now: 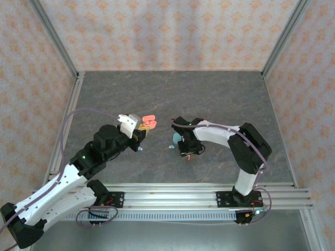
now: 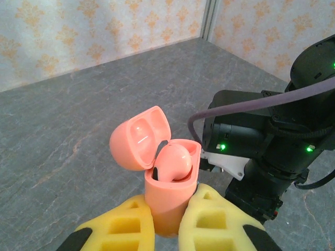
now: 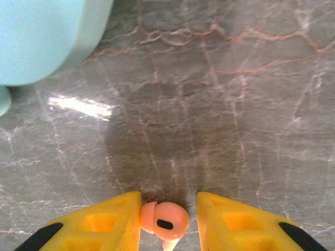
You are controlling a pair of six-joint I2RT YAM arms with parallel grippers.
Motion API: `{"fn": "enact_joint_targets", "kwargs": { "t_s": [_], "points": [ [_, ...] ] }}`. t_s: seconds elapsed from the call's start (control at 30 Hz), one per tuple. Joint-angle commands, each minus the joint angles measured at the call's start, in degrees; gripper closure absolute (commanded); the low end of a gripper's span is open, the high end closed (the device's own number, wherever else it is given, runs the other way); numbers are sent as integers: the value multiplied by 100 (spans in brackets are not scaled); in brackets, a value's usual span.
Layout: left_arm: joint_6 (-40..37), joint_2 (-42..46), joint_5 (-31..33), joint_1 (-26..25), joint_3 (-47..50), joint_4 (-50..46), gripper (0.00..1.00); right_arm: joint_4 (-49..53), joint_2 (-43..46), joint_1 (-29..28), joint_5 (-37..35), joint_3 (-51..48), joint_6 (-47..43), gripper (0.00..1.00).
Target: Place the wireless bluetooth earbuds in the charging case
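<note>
My left gripper (image 2: 167, 225) is shut on the lower body of a coral charging case (image 2: 170, 198), held upright above the table with its lid (image 2: 138, 138) flipped open. One coral earbud (image 2: 174, 162) sits in the case's well. From above, the case (image 1: 149, 122) is left of centre. My right gripper (image 3: 168, 201) is down at the table, with a second coral earbud (image 3: 165, 220) between its yellow fingers. The earbud's tip touches the left finger, and a gap shows at the right finger. In the top view this gripper (image 1: 187, 151) is right of the case.
A light teal case (image 3: 42, 36) lies on the table just beyond my right gripper, and is also seen from above (image 1: 177, 137). A small teal piece (image 1: 170, 147) lies beside it. The right arm's black wrist (image 2: 261, 151) stands close to the coral case.
</note>
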State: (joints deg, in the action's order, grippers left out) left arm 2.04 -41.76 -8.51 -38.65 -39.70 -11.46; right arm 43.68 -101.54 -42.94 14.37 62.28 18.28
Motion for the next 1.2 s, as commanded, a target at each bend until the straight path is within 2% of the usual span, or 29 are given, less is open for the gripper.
{"fn": "enact_joint_targets", "kwargs": {
  "t_s": [0.0,0.17,0.4,0.73,1.17],
  "points": [
    [6,-18,-10,-66,-229,97,100,-19,19,225,-284,57,271,67],
    [13,-74,-53,-59,-248,118,100,-128,164,574,-243,-87,597,69],
    [50,-148,-105,-57,-238,179,100,-430,236,1073,209,-313,905,70],
    [67,-159,-80,-63,-200,216,100,-440,641,1096,263,-372,1137,63],
    [-7,-340,-194,-64,-228,335,100,-1352,1400,899,415,-1303,2556,59]
  ]
}}
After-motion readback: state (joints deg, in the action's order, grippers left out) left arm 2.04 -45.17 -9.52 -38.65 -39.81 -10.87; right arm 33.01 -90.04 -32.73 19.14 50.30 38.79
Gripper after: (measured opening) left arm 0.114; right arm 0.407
